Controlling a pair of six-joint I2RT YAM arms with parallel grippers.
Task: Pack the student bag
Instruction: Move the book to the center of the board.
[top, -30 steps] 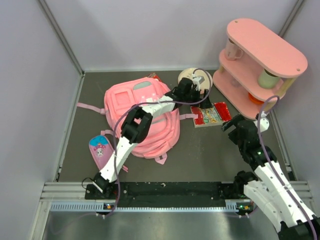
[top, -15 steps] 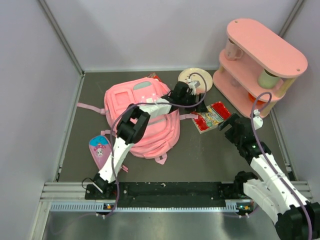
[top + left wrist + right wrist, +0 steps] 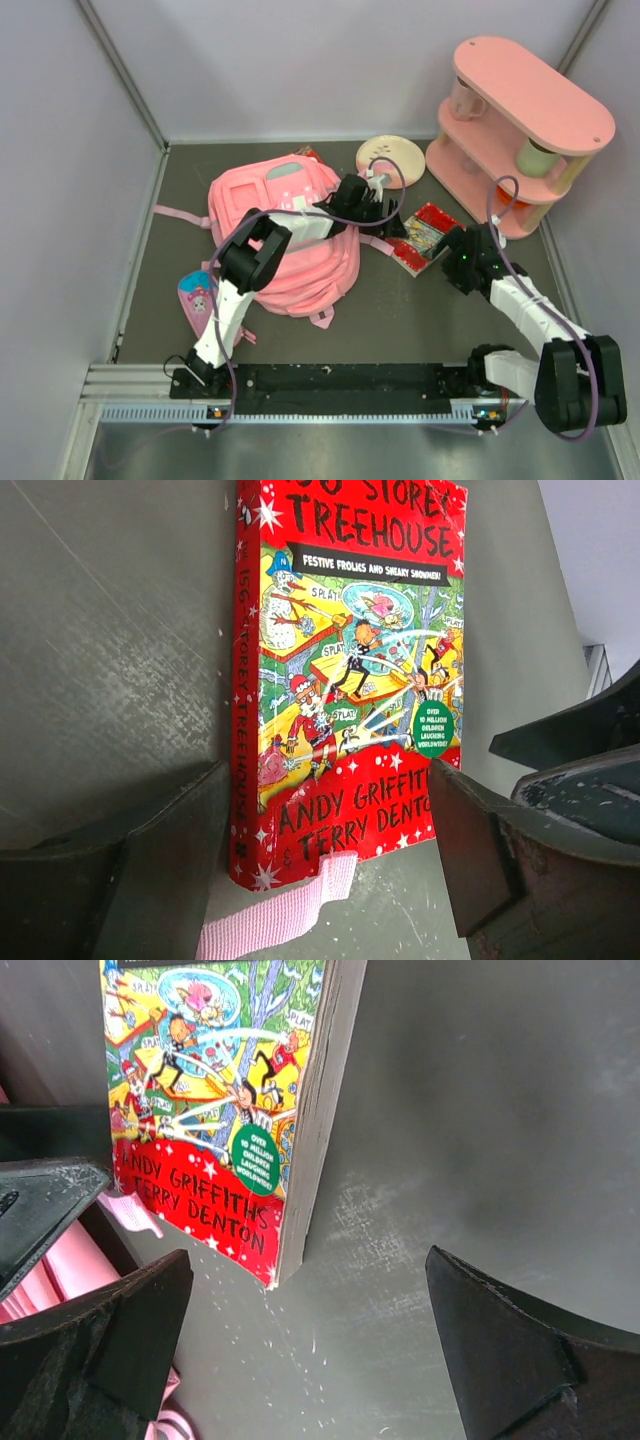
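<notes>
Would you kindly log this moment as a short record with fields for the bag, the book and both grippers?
student bag: lying on table, left of book
book: flat on table, cover up, outside bag
left gripper: jaws open, straddling book's end
right gripper: jaws open, near book's corner
packing: book not yet held

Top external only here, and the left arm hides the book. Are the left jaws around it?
Observer: Yes. Left wrist shows the left gripper open, its fingers straddling the near end of the book.
Operator: Anything fouling it?
Observer: A pink strap reaches the book's near edge, between those fingers.
Operator: Right arm?
Observer: Right wrist shows the right gripper open over the book's page-edge corner, not gripping.
</notes>
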